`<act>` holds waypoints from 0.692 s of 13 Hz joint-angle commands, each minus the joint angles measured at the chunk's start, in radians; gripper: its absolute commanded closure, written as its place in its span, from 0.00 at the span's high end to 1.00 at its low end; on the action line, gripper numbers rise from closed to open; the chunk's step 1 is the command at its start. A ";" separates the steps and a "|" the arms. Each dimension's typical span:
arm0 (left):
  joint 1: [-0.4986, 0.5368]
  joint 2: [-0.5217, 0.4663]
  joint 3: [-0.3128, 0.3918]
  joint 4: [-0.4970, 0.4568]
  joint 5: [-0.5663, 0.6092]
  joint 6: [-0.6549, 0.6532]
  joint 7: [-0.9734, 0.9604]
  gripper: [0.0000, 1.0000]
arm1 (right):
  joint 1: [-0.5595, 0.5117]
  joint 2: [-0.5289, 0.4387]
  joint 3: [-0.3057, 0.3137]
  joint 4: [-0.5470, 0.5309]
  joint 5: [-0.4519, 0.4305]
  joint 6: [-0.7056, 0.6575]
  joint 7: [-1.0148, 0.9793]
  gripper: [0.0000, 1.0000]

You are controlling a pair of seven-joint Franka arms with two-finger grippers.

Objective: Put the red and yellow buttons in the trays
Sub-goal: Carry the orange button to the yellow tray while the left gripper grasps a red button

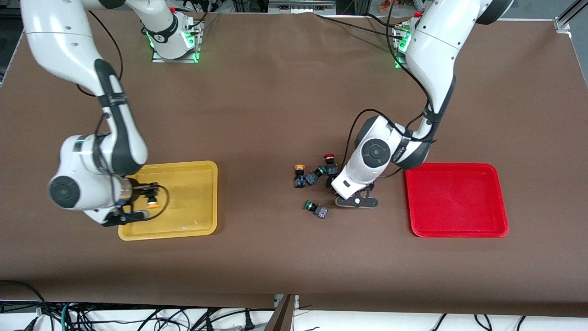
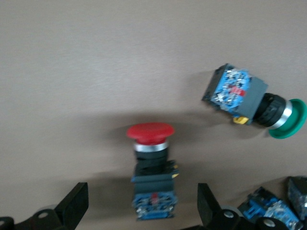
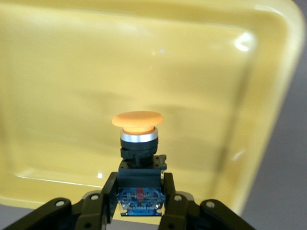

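A robotics lab: two bolted arms on a brown table (cables trailing below)

Front view. A shallow yellow plastic tray is seen toward the right arm's end of the brown table, a matching red plastic tray toward the left arm's end. An orange-capped push-button switch is held over the yellow tray by the right gripper. The left gripper is positioned low beside a cluster of red-, orange- and green-capped switches; one green-capped switch lies nearer the camera.
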 commanded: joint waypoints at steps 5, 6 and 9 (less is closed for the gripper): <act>-0.030 0.032 0.019 0.019 0.004 0.033 -0.011 0.14 | -0.049 0.009 0.015 -0.119 0.013 0.110 -0.038 0.80; -0.027 0.029 0.022 0.019 0.004 0.024 -0.010 0.14 | -0.047 0.006 0.018 -0.109 0.010 0.110 -0.046 1.00; 0.031 -0.079 0.027 0.022 0.004 -0.122 -0.010 0.15 | 0.040 -0.025 0.044 0.004 0.010 -0.046 -0.018 1.00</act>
